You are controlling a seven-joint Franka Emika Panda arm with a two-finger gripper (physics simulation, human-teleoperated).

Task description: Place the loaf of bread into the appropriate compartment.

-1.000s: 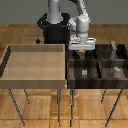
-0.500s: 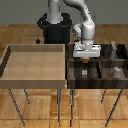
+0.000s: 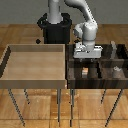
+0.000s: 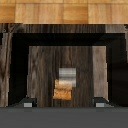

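1. While the Panda arm is reaching out over the divided bin (image 3: 97, 67), its claw (image 3: 86, 54) is hanging above the bin's near compartment on the exterior view's left.
2. That compartment (image 3: 80, 73) is showing dark-brown wooden walls, and it is sitting just beside the light tan tray (image 3: 35, 65), with only their own walls between them.
3. The loaf of bread (image 4: 63, 89) is lying on the compartment's floor, a small golden-brown block with a darker crust, and in the exterior view it is appearing as a tan speck (image 3: 85, 72) below the claw.
4. A small grey cube (image 4: 67, 75) is resting touching the loaf on the same floor.
5. The claw is standing spread open and gripping nothing; in the wrist view its two grey fingertips (image 4: 28, 103) are showing well apart on either side of the loaf, with open floor between each tip and the bread.
6. From these pictures it is not possible to tell how high the fingertips are hanging over the floor.
7. In the neighbouring near compartment toward the exterior view's right, a whitish bottle-like item (image 3: 117, 72) is standing, cut off from the loaf by a wooden divider.
8. The far compartment toward the exterior view's right is holding a light grey, upright, stick-like item.
9. Tray and bin are both perching on thin metal legs (image 3: 60, 105) over a wooden floor (image 3: 40, 112), and the robot's black base (image 3: 55, 27) is standing behind them.
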